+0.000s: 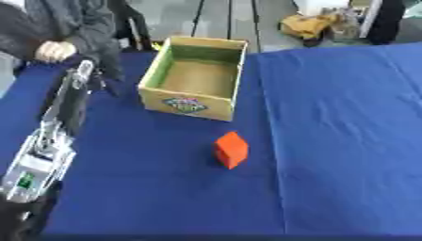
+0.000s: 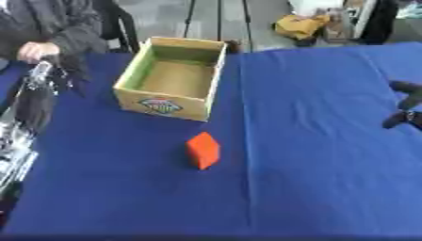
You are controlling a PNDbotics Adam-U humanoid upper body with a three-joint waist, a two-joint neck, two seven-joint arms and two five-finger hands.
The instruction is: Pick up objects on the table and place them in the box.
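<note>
An orange block (image 1: 231, 149) stands on the blue tablecloth (image 1: 346, 141), a little in front of the box. The open cardboard box (image 1: 151, 73) has a green inside, a printed label on its front wall, and nothing in it. My left arm stretches up the left side. Its hand (image 1: 101, 75) hangs to the left of the box, dark fingers loose and holding nothing. At the right edge of the right eye view, my right hand (image 2: 405, 106) hovers over the cloth with its fingers spread. It is far to the right of the block.
A person in a dark jacket stands at the far left edge, with a bare hand (image 1: 53, 51) on the table close to my left hand. Beyond the far edge of the table are stand legs (image 1: 227, 19) and a yellow bundle (image 1: 309, 24).
</note>
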